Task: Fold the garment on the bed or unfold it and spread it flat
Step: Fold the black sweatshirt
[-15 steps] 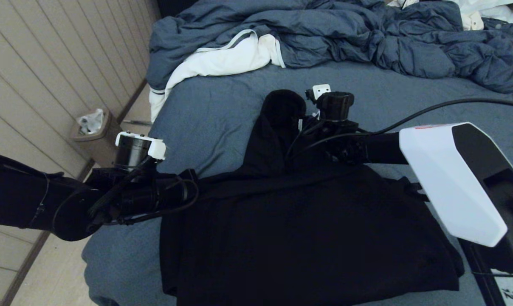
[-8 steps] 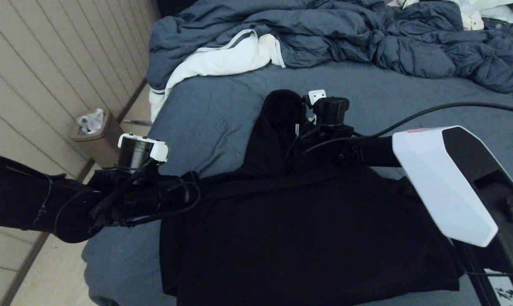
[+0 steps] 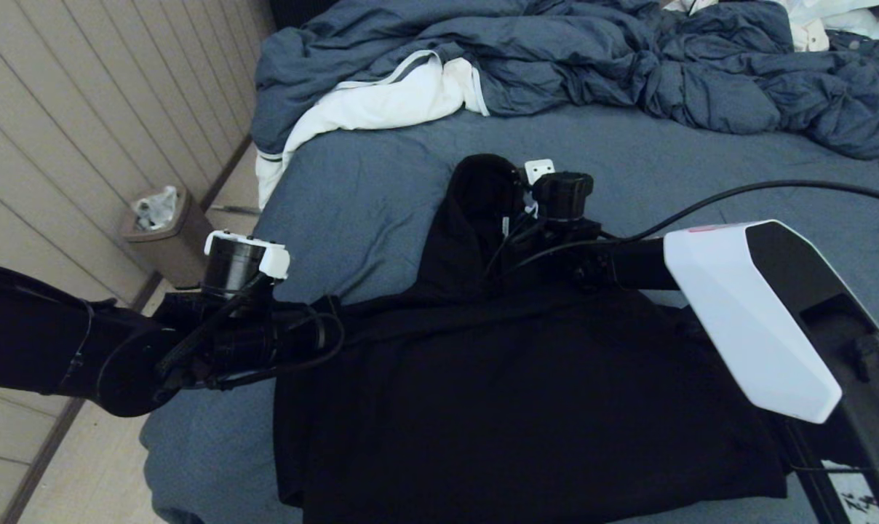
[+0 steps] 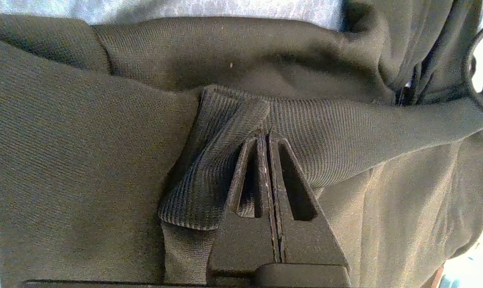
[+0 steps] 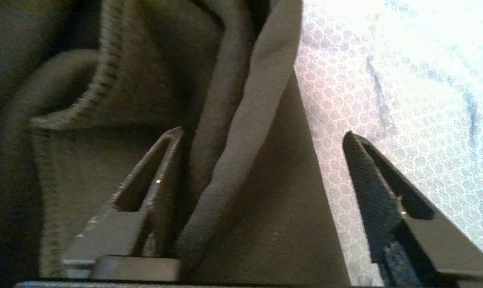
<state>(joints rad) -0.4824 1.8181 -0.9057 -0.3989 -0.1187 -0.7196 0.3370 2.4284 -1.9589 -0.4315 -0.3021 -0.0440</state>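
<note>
the head view shows the black hoodie [image 3: 512, 386] lying on the near part of the bed [image 3: 367, 189], hood pointing away, but hides both sets of fingers. the left wrist view shows the left gripper [image 4: 264, 138] pressed fully together, pinching a ribbed cuff [image 4: 209, 180]. the right wrist view shows the right gripper [image 5: 261, 136] spread wide, straddling a fabric edge by the sheet, gripping nothing. the left arm reaches in at the hoodie's left edge; the right stretches forward beside the hood.

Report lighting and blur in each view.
Head view: dim, the hoodie an almost featureless black. Left wrist view: bright, sharp, rib knit clear around the left gripper. Right wrist view: soft focus, sheet washed out beyond the right gripper.
</note>
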